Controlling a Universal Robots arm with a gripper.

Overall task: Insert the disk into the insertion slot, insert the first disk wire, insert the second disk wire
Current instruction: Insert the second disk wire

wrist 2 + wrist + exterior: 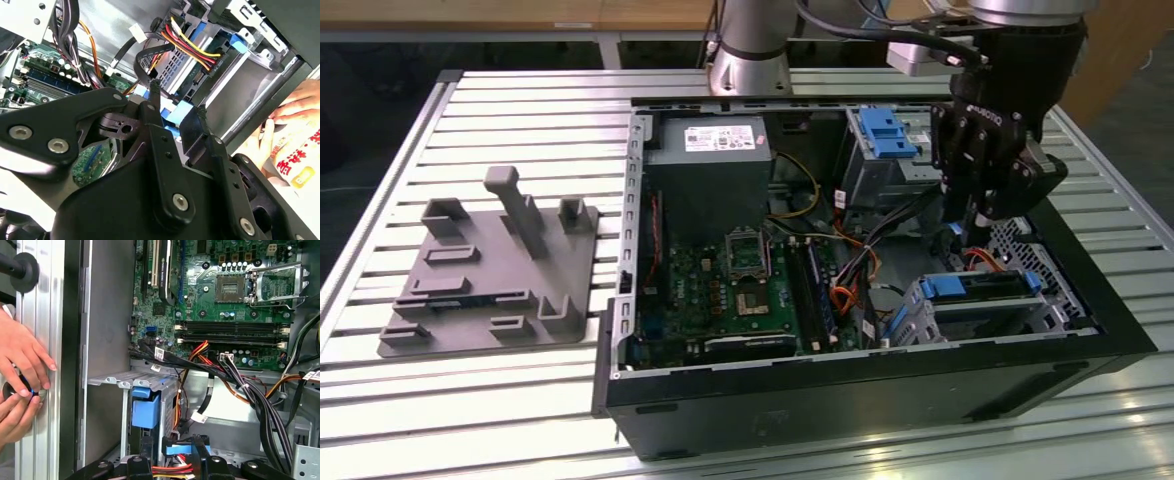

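While the gripper [970,232] hangs low inside the PC case [854,388], I see its fingers [156,97] part open around a blue wire plug [178,111], close by the disk [983,288], which sits in the insertion slot [917,318] at the exterior view's right. A pwr plug w/ red-yellow wires [202,54] crowds it, black cables [250,390] cross nearby, and a person's hands [20,370] touch the table [520,100] beside the case wall.
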